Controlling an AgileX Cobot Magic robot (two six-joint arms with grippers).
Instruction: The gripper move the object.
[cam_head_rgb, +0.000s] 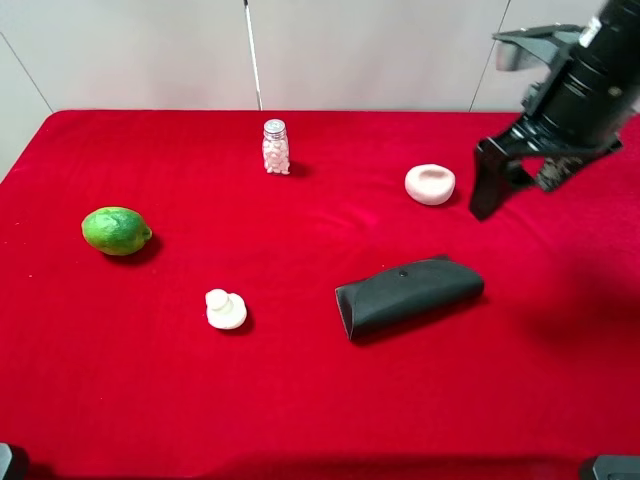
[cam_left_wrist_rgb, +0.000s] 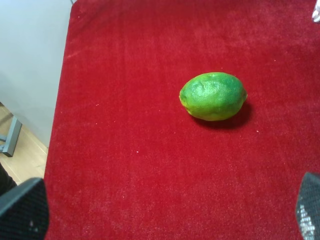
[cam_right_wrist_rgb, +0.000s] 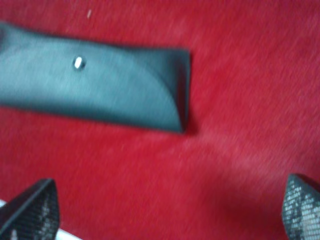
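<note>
The object, a small off-white lump with a hollow dent, lies on the red cloth at the back right. My right gripper hangs open just right of it, apart from it and above the cloth. In the right wrist view the right gripper shows only two fingertips spread wide, with nothing between them. My left gripper is open and empty, its fingertips at the picture's lower corners, held high and well away from a green lime.
A black glasses case lies in the middle right and also shows in the right wrist view. A lime is at the left, a white mushroom-like piece at the front middle, and a glass jar of white pellets at the back.
</note>
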